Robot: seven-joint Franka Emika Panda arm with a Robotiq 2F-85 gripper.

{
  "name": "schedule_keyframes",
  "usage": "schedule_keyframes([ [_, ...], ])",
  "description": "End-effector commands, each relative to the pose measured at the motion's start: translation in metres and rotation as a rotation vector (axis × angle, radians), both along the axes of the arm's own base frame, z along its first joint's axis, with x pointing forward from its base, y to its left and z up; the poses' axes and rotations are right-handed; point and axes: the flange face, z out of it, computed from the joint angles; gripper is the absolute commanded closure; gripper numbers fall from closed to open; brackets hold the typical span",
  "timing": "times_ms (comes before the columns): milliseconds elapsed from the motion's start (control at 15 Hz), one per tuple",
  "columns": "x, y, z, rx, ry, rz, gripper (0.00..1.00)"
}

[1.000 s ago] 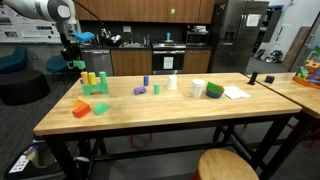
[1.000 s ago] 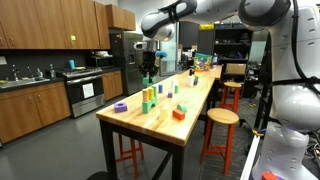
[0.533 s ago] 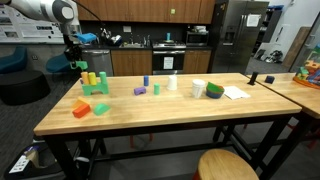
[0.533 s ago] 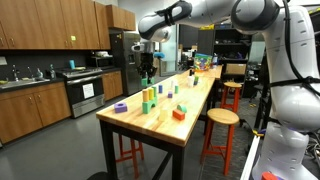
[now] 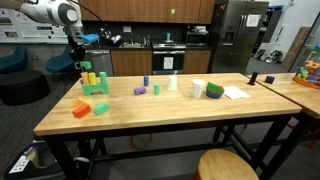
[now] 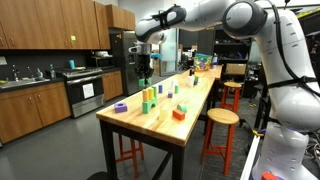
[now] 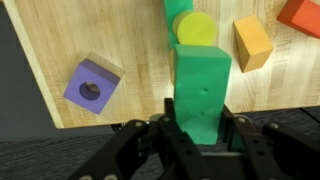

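In an exterior view, the end effector point(image 5: 79, 64) hung just above the stack of green and yellow blocks point(image 5: 93, 84), which stood near one end of the worktop point(image 5: 170, 115). It was clenched on a green block point(image 5: 81, 67). An orange block point(image 5: 82, 108) lay near the stack, toward the front edge.

In an exterior view taken along the worktop point(image 6: 150, 122), the end effector point(image 6: 144, 70) hovered over the stack point(image 6: 148, 98), well clear of it. The held piece was visible there.

In the wrist view, the end effector point(image 7: 203, 128) gripped the green block point(image 7: 203, 85) on both sides and held it level. Its far end hid part of the stack point(image 7: 197, 28). A purple block point(image 7: 92, 85) with a round hole lay beside the stack, near the worktop edge. The orange block point(image 7: 253, 43) lay on the stack's opposite side.
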Motion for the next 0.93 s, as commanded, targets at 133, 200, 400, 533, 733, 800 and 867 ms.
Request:
schedule_keyframes([
  [133,0.013,0.002,0.002,-0.016,0.015,-0.003,0.84],
  [200,0.014,0.002,0.002,-0.015,0.016,-0.003,0.84],
  [400,0.016,-0.001,0.005,0.005,0.022,-0.003,0.84],
  [533,0.018,-0.006,0.006,0.012,0.021,-0.009,0.84],
  [733,0.019,-0.012,0.01,0.007,0.024,-0.015,0.84],
  [800,0.019,-0.013,0.009,-0.005,0.036,-0.018,0.84],
  [867,0.019,-0.013,0.007,-0.009,0.051,-0.015,0.84],
])
